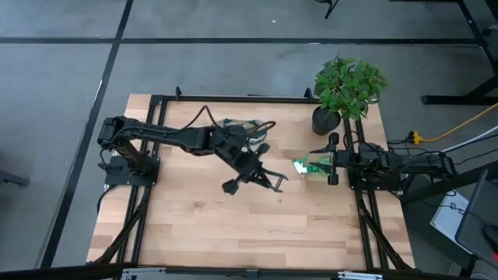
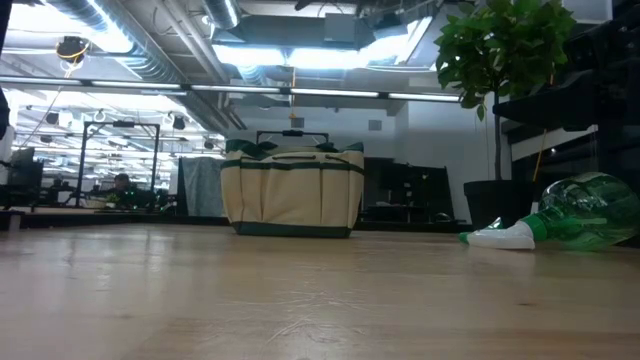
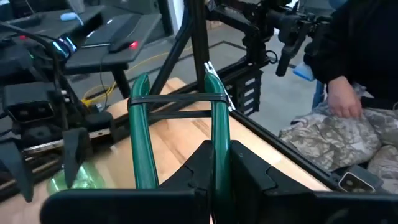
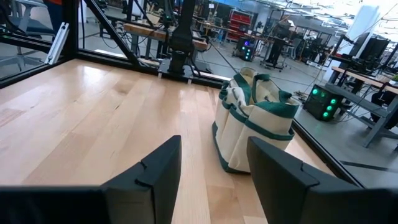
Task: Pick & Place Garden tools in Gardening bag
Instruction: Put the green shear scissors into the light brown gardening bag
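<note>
High view shows the left gripper [image 1: 247,173] out over the middle of the light wooden table [image 1: 194,233], and the left wrist view shows its dark fingers [image 3: 249,174] closed on the green-handled pruning shears [image 3: 214,124], handles pointing away from the wrist and tied by a dark band near their tips. The cream and olive-green fabric gardening bag [image 1: 237,127] stands just behind this gripper, toward the table's far edge, mouth up. The step in hand looks like carrying the shears to the bag; to do it well the gripper should rise above the bag's rim and carrying handles, centre over the mouth, then lower before letting go, so the long handles do not catch the soft wall and tip the bag. Behind the bag the black frame rail runs along the table's edge, so there is little room there; the open wood on the near side of the gripper is the free space for swinging. To the right lies a clear green spray bottle with a white-and-green head, just in front of the right gripper [image 1: 333,160], which waits near the right edge with its fingers [image 4: 280,174] partly apart and nothing between them. A potted green plant [image 1: 346,85] fills the corner beyond it.
</note>
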